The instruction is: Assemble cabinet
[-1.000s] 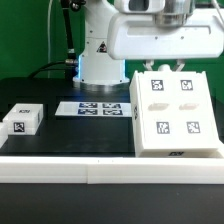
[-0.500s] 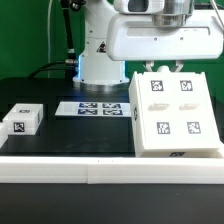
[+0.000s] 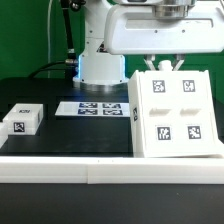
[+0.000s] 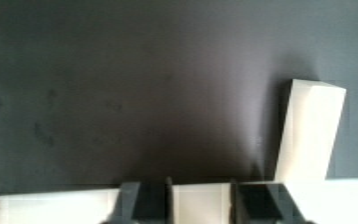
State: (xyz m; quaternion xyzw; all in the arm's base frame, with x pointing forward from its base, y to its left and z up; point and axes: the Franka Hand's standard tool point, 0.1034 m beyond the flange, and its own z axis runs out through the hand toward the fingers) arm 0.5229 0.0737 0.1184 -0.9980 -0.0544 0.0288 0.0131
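Item: cabinet (image 3: 175,112), resting on surface (image 3: 70,135), tags up; fingers (image 4: 144,200) closing on its far edge, probably to shift it.

Bare black table (image 3: 70,135) lies open between the small white blocks (image 3: 22,118) at the exterior view's left and the tall cabinet (image 3: 178,112), which fills the right. Only the flat marker board (image 3: 97,108) lies in that gap. The robot base (image 3: 100,62) blocks the rear, and a long white rail (image 3: 110,172) walls the front. The end effector (image 3: 165,66) is at the cabinet's rear top edge, with its fingers (image 4: 144,197) closing on either side of a white wall.
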